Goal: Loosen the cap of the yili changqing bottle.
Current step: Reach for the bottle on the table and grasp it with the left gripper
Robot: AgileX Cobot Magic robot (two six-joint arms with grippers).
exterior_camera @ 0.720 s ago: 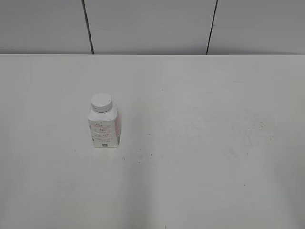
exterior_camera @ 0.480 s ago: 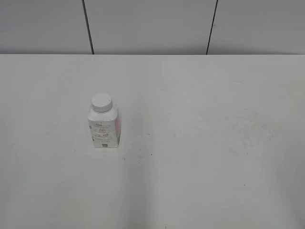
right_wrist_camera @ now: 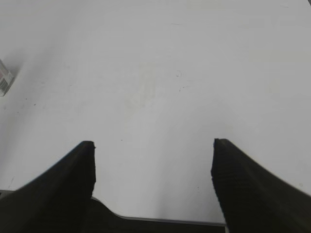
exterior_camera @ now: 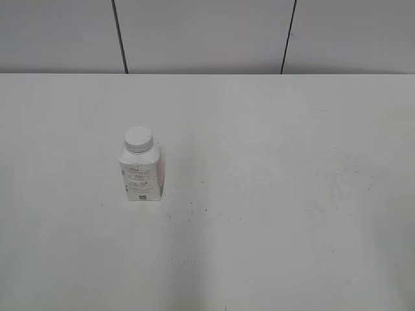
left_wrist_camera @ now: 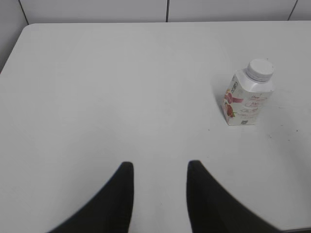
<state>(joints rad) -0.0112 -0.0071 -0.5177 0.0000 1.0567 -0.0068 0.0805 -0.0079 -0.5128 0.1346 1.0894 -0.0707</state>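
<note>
The yili changqing bottle (exterior_camera: pixel 141 176), small, white and squarish with pink and grey print, stands upright on the white table, left of centre. Its round white cap (exterior_camera: pixel 138 138) sits on the neck. The bottle also shows in the left wrist view (left_wrist_camera: pixel 245 103) with its cap (left_wrist_camera: pixel 259 70), far to the upper right of my left gripper (left_wrist_camera: pixel 158 167), which is open and empty. In the right wrist view only a corner of the bottle (right_wrist_camera: pixel 4 78) shows at the left edge. My right gripper (right_wrist_camera: pixel 153 145) is open wide and empty. Neither gripper shows in the exterior view.
The white table (exterior_camera: pixel 272 194) reaches back to a grey panelled wall (exterior_camera: pixel 207 35). Its near edge shows at the bottom of the right wrist view (right_wrist_camera: pixel 160 221). The table's left rounded corner shows in the left wrist view (left_wrist_camera: pixel 24 29).
</note>
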